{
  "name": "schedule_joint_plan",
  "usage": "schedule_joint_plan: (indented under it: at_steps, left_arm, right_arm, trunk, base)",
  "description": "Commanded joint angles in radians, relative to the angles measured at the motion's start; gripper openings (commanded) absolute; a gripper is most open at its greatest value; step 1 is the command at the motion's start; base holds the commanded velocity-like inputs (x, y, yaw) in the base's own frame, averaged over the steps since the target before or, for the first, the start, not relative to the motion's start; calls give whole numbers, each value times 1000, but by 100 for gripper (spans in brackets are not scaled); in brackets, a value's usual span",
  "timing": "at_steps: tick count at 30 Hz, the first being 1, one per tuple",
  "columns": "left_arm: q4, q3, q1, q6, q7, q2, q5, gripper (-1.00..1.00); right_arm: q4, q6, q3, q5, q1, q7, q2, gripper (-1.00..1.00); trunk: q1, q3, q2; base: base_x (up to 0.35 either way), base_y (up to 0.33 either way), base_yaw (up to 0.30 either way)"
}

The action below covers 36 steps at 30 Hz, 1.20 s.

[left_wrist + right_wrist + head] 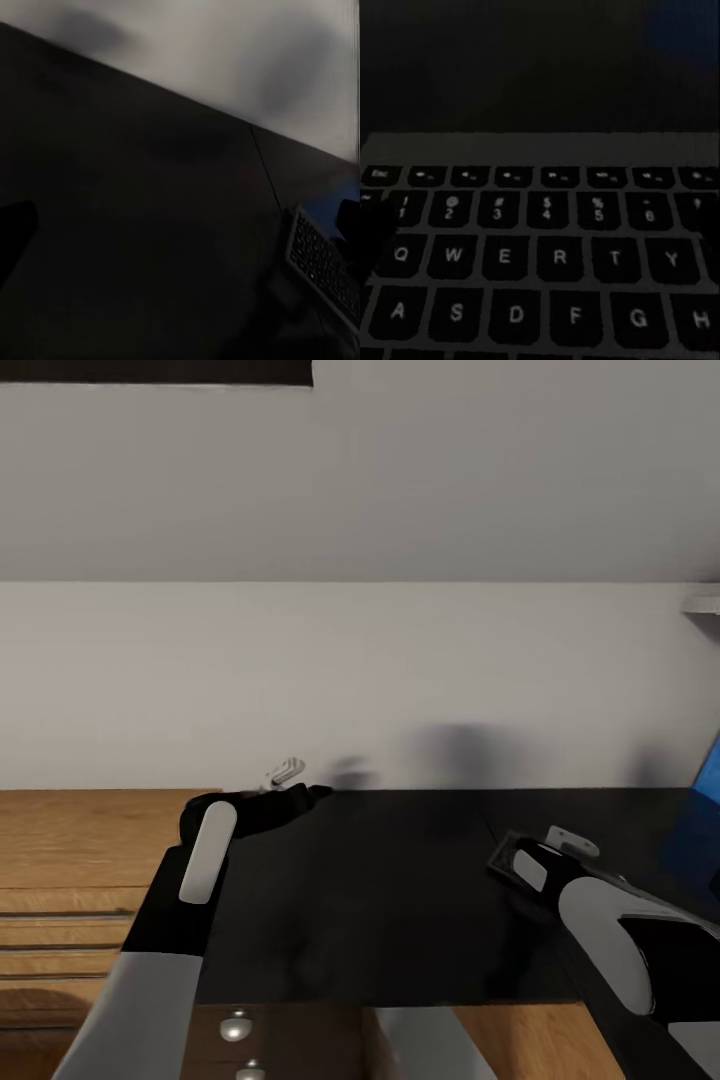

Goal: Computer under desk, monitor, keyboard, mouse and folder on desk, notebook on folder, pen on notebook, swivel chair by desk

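I count one long black worktop (400, 900) with wood sides, one flat dark-grey keyboard (540, 262) with black lettered keys, one bright blue folder (705, 800), and two round silver knobs (236, 1028) on the drawer fronts at my six o'clock. A second piece of furniture, a wooden chest (70, 880) with long bar handles, stands at my nine o'clock, touching or just beside the worktop's end; I cannot tell which.

A pale wall (360, 680) closes off everything from ten to two o'clock. The folder sits at the worktop's far edge at three o'clock, cut by the frame.

My left fingers (290, 792) reach out at eleven o'clock, over the back edge of the worktop near the wall. A small light-grey part shows at their tip, but whether they are spread or pressed together I cannot tell. From that wrist, the keyboard (322, 270) lies well apart, across a stretch of dark surface, with blue beyond it.

My right fingers (510, 860) sit at two o'clock, low over the worktop, and my own arm hides the keyboard in the head view. From that wrist, the key rows run directly ahead, very close. How the right fingers stand I cannot tell either.
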Motion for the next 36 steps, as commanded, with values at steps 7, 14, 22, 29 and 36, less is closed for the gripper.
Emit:
schedule_joint_plan:
  at_steps: [7,14,22,29,36]
  left_arm:
    - [-1,0,-1,3,9,0,9,100]
    - [-1,0,-1,3,10,0,9,100]
    - [-1,0,-1,3,10,0,8,100]
    - [-1,0,-1,4,10,0,9,100]
    - [-8,0,-1,6,9,0,12,100]
  right_arm:
    - [1,-7,0,-8,-1,0,-13,100]
    - [1,-7,0,-8,-1,0,-13,100]
    - [2,-7,0,-8,-1,1,-13,100]
    - [3,-5,0,-7,-1,1,-11,100]
    - [3,-4,1,-7,-1,4,-8,100]
  trunk:
    - [0,4,-1]
    - [0,7,-1]
    - [0,7,-1]
    - [0,7,-1]
    - [0,7,-1]
  base:
    - [0,0,-219]
    - [0,0,-245]
    - [0,0,-259]
    - [0,0,-116]
    - [0,0,-9]
